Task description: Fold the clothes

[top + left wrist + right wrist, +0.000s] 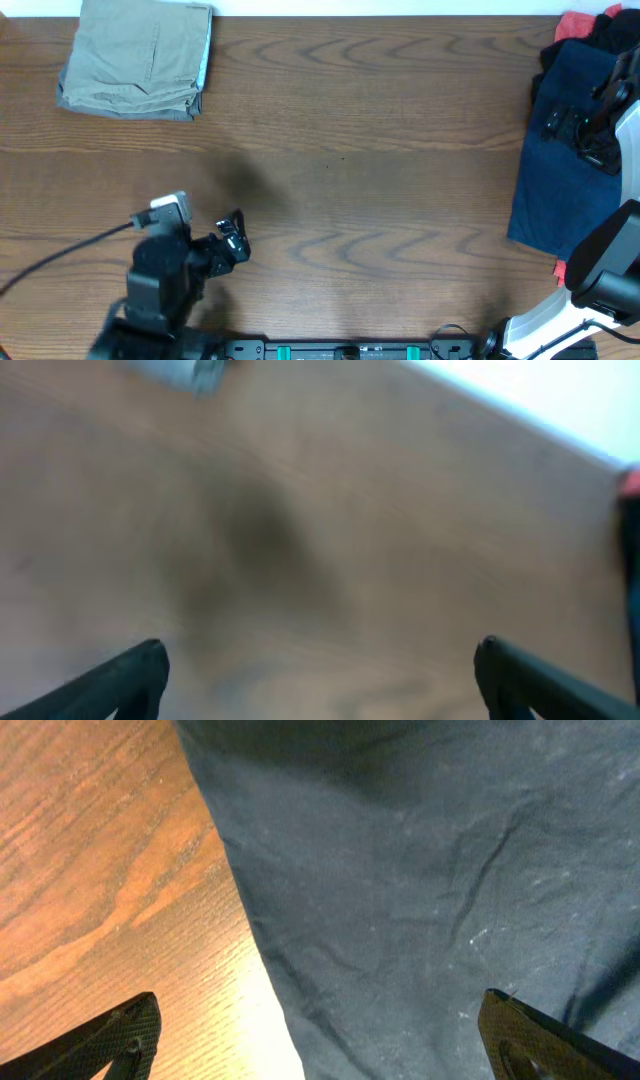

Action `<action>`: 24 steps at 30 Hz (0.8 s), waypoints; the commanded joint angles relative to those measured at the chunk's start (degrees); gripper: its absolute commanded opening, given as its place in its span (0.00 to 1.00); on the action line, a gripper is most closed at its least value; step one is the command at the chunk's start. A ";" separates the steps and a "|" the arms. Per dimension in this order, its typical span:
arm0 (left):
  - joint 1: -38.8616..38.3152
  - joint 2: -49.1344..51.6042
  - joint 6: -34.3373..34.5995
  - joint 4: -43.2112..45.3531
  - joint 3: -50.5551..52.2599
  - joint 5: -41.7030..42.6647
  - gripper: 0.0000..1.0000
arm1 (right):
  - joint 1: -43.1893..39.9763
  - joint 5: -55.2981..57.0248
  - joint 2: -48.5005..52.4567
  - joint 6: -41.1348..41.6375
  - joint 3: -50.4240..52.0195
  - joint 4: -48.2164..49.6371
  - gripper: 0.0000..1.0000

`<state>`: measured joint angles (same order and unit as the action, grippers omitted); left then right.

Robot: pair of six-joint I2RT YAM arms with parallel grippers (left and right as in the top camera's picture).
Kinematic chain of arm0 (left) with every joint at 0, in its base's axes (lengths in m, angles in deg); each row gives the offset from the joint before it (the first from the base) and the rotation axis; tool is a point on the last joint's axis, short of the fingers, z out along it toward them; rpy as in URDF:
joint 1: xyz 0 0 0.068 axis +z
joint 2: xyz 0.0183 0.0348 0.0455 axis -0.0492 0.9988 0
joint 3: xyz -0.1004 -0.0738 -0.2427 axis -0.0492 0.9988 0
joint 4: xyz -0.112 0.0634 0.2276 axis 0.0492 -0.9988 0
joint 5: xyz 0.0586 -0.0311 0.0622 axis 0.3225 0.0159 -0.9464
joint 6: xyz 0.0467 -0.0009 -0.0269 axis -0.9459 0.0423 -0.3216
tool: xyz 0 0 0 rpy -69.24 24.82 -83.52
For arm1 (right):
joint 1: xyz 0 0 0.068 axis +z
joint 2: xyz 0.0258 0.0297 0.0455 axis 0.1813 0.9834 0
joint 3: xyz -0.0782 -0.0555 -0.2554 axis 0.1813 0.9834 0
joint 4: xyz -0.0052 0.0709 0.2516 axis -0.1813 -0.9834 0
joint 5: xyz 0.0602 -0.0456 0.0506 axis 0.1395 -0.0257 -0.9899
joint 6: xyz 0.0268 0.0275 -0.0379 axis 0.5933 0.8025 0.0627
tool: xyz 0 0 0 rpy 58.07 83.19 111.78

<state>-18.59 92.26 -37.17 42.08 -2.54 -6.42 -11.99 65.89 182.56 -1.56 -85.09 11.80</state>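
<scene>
Wood-grain tabletop carries folded khaki garment, wrinkled navy cloth; left tool and right tool both spread.

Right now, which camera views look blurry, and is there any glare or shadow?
Left wrist view: smeared all over, the table grain lost, a dark shadow patch mid-frame. Right wrist view: sharp, creases in the navy garment crisp, glare on the wood beside it. Overhead view: clear, soft shadow near the left gripper.
</scene>
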 commanded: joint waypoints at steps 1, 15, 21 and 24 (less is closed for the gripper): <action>0.90 -7.06 -1.60 6.14 8.87 -1.16 0.98 | 0.37 0.17 0.15 0.63 -0.07 -0.09 0.99; 9.33 -25.46 1.60 12.61 27.71 -2.16 0.98 | 0.31 0.17 0.15 0.63 -0.07 -0.09 0.99; 12.50 -25.35 1.16 21.05 30.77 -2.36 0.98 | 0.33 0.15 0.15 0.63 -0.07 -0.09 0.99; 14.34 -25.35 0.76 24.76 31.89 -2.32 0.98 | 0.33 0.17 0.15 0.63 -0.07 -0.09 0.99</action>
<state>-5.74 67.41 -36.01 65.10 28.00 -7.75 -11.99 65.85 182.56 -1.56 -85.05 11.76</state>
